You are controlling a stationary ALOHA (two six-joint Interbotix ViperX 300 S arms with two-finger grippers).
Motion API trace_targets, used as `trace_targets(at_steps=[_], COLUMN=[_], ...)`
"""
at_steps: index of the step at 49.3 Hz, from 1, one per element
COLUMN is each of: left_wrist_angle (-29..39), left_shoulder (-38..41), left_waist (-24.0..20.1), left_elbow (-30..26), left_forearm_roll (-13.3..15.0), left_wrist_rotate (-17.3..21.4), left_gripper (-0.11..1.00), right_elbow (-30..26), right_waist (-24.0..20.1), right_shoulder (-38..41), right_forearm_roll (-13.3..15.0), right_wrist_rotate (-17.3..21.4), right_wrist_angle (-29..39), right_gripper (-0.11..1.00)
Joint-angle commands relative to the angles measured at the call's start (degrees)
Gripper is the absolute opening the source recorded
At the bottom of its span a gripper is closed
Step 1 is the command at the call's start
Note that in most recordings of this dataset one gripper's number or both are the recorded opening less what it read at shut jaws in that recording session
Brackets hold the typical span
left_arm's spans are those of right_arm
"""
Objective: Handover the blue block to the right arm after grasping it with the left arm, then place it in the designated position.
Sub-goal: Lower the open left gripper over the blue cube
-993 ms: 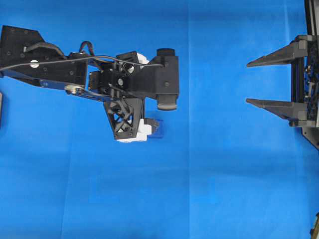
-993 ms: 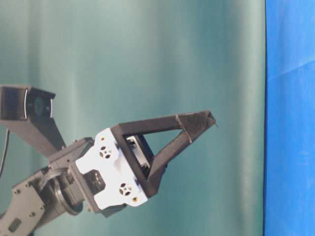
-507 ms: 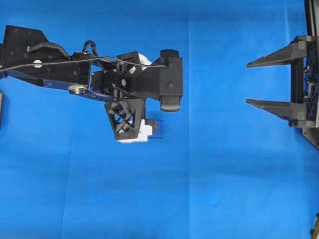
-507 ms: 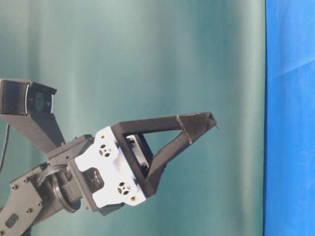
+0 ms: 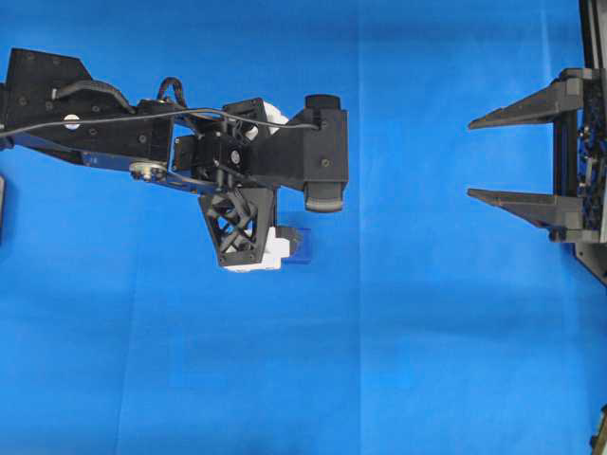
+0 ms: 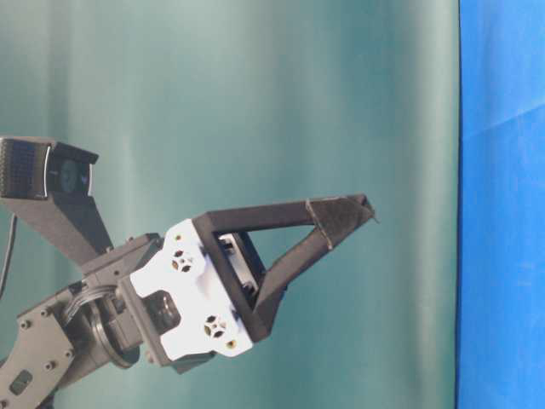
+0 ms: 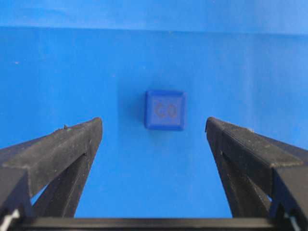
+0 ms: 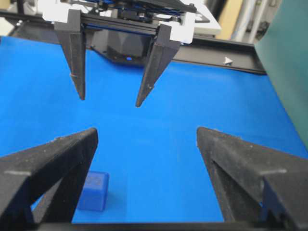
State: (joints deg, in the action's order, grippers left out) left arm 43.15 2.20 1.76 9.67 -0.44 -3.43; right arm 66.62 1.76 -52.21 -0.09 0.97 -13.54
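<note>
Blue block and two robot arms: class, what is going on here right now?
The left arm's hand hangs over the blue cloth, its fingers wide open, with the blue block lying on the cloth in line with the gap between them, not yet touched. Nothing has been grasped. The right arm's hand waits open at the right edge of the overhead view, well apart from the block. The pickup, the handover and the placing are all still to come.
</note>
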Motion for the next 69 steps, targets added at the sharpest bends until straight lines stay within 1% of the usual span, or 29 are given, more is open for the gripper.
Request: trace_targets(at_steps=[1,24,31,37,50,61,69], left_wrist_angle=[-0.26,-0.26,-1.41,-4.22,-11.51,-20.04,-22.68], left_shoulder=[-0.79,-0.79,-0.79,-0.18,4.31,6.15,8.7], left_waist=[0.18,0.18,0.18,0.18,0.26,1.14,1.14], left_elbow=[-1.49,-1.05,-0.18,1.76,6.06,10.11,10.99], left_forearm_roll=[-0.09,-0.18,-0.18,-0.09,-0.18,-0.18,-0.09], left_wrist_rotate=[0.09,-0.18,-0.44,-0.53,-0.7,-0.79,-1.85], left_gripper=[0.9,0.9,0.9,0.9,0.9,0.9,0.9], right_elbow=[-1.67,-1.58,-1.58,-1.58,-1.49,-1.41,-1.41], right_waist=[0.09,0.09,0.09,0.09,0.09,0.09,0.53], right_shoulder=[0.44,0.53,0.88,1.05,1.32,1.76,2.02], right_forearm_roll=[-0.09,-0.09,-0.09,-0.09,-0.09,-0.09,-0.09], right_wrist_rotate=[0.09,0.0,0.0,0.0,0.0,0.0,0.0], right_wrist_angle=[-0.26,-0.26,-0.26,-0.26,-0.26,-0.26,-0.26], right_gripper=[0.96,0.96,0.96,0.96,0.96,0.96,0.96])
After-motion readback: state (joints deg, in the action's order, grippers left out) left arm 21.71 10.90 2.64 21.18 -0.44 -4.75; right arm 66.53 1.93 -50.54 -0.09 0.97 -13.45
